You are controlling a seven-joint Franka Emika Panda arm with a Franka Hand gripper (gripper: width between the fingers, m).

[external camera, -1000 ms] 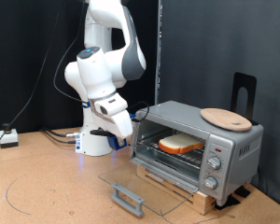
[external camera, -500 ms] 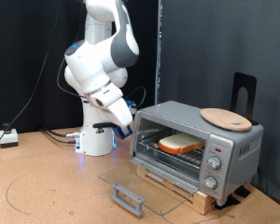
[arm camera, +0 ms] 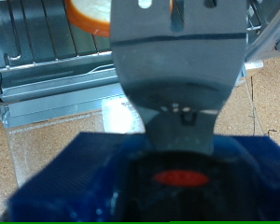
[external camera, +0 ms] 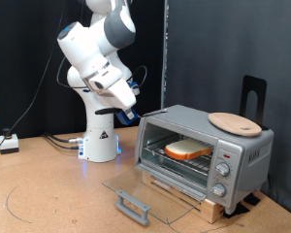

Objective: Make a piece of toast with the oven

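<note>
Hovering tool (external camera: 127, 114) beside oven (external camera: 206, 149), toast (external camera: 186, 149) on rack, door down

This is a robotics lab bench, not a home kitchen. A white robot arm (external camera: 97, 58) stands on a plywood table (external camera: 48, 194), with bundled cables (external camera: 63, 142) running from its base back to the black curtain. Black curtains (external camera: 204, 49) close off the background like a test cell. One kitchen item, a silver toaster oven (external camera: 206, 150), sits on a wooden block (external camera: 184, 192) as a staged prop, with a round wooden plate (external camera: 235, 122) on top
</note>
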